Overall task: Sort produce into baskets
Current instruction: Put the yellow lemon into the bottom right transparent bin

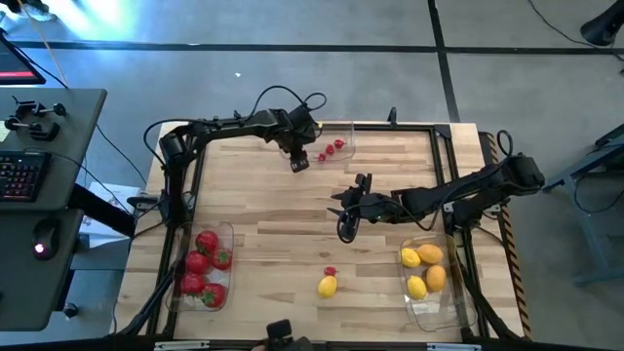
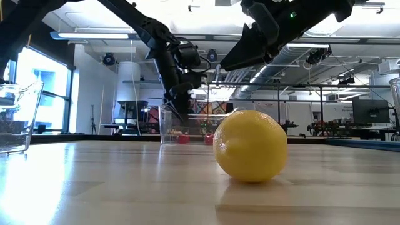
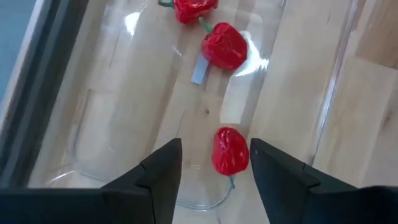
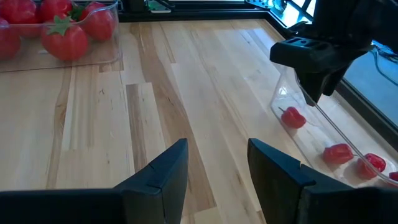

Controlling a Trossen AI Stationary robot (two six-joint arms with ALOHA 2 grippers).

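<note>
Over the far clear basket point(image 1: 343, 139) we see our left gripper point(image 3: 214, 163) with its fingers apart, a small red berry point(image 3: 230, 151) lying on the basket floor between them, held by nothing. Three more berries point(image 3: 224, 45) lie farther along the same basket. Mid-tabletop point(image 1: 273, 219), our right gripper point(image 1: 345, 227) hangs with fingers apart and empty. Tomatoes point(image 1: 206, 265) fill the near-left basket point(image 1: 229, 230), lemons point(image 1: 426, 270) and larger orange-yellow fruits the near-right one point(image 1: 414, 308); one lemon point(image 1: 328, 286) and a berry point(image 1: 330, 271) lie loose between them.
</note>
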